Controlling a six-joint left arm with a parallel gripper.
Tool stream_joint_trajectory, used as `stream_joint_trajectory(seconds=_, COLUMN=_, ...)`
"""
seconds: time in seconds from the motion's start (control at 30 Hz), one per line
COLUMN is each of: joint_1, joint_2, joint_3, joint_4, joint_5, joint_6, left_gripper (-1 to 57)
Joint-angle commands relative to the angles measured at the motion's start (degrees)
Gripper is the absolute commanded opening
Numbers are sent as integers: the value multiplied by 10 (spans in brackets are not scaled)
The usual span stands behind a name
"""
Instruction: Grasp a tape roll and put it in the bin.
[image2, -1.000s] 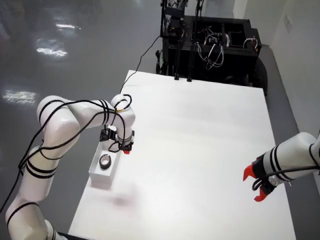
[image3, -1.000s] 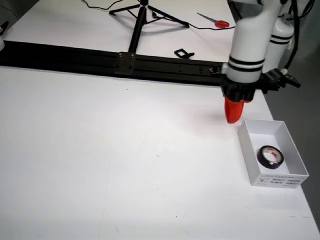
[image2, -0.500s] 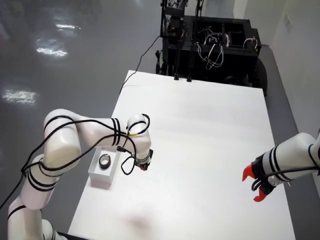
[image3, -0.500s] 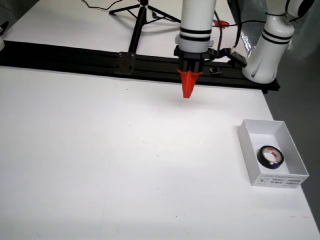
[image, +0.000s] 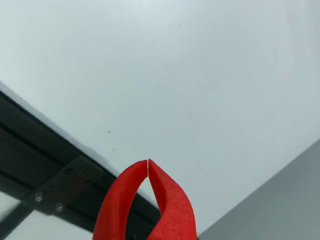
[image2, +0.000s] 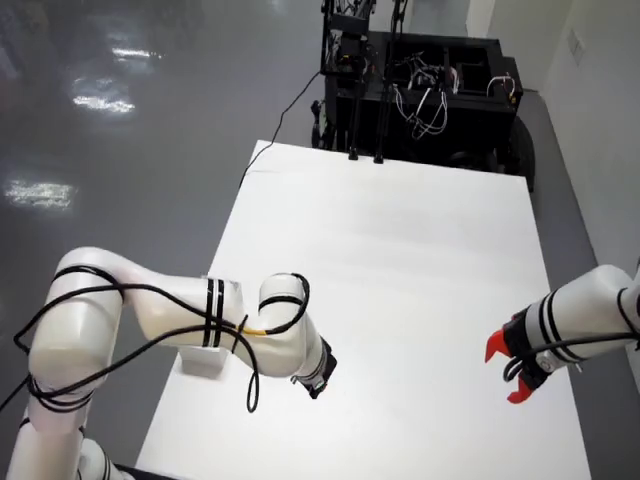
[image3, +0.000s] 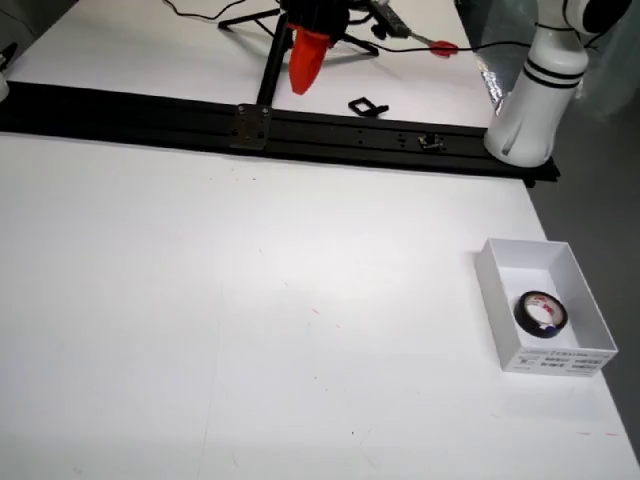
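A black tape roll (image3: 541, 312) lies flat inside the white open bin (image3: 558, 358) at the right of the side view. My red-fingered gripper (image3: 303, 86) hangs far from it, above the black rail at the table's far edge. In the view that rides on the gripper, the gripper (image: 148, 162) has its tips touching, shut with nothing between them. Seen from above, the gripper (image2: 505, 372) is at the table's right edge. There the bin (image2: 203, 362) sits at the left, mostly under the other arm, and the roll is hidden.
A black rail (image3: 330, 128) with a metal bracket runs along the table's far edge in the side view. A white arm base (image3: 528, 100) stands at its right end. From above, a second white arm (image2: 200, 320) bends over the table's left, and a black equipment cart (image2: 420, 90) stands behind.
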Motion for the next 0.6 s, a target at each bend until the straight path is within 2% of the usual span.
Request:
stream_joint_trajectory(seconds=0.03, joint_1=-106, joint_2=-69, joint_3=4, joint_4=-44, joint_5=17, joint_6=93, left_gripper=-5)
stream_joint_trajectory(seconds=0.33, joint_1=-100, joint_2=-109, joint_3=6, joint_4=-108, joint_5=24, joint_6=168, left_gripper=-5)
stream_joint_trajectory(seconds=0.6, joint_1=-97, joint_2=-171, joint_3=29, joint_4=-118, joint_5=45, joint_6=174, left_gripper=-4)
